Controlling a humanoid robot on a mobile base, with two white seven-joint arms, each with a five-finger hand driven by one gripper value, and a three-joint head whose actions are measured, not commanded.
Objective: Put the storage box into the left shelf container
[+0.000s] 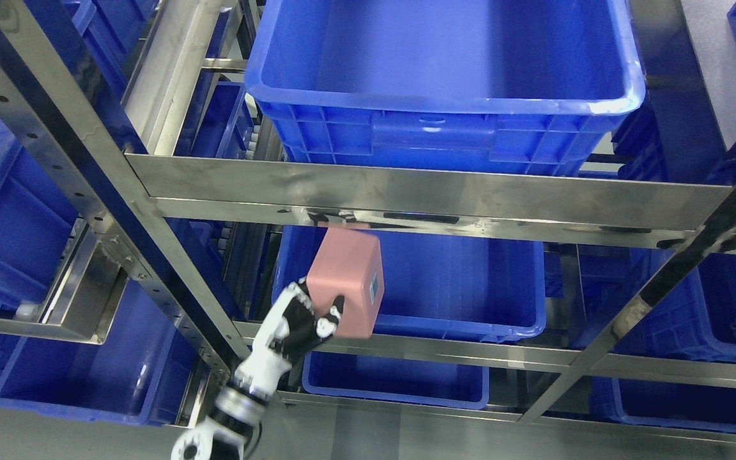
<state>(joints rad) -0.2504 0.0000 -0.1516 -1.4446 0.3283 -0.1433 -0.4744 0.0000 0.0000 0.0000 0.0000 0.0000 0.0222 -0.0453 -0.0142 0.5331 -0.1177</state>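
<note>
At the far left we see blue bins [16, 230] sitting behind the slanted steel upright [87, 166] of the shelf. Our left hand [301, 319] comes up from the bottom edge, left of the middle, its white and black fingers [333, 316] grasping the pink box [349, 281] from below and from its left side. The box is tilted, its top edge just under the steel crossbar [432, 191] and touching or nearly touching it; we cannot tell which. A small teal label [374, 287] shows on the box's right face. The box hangs in front of the left end of the middle-level bin [470, 281], at that bin's front left corner and not yet inside it. Below the hand, a lower bin [400, 380] sits on the next level down. Above the crossbar, a large bin [444, 83] fills the top level. Further right, past another slanted upright [681, 268], more bins [726, 313] stand at the shelf's right edge.
</note>
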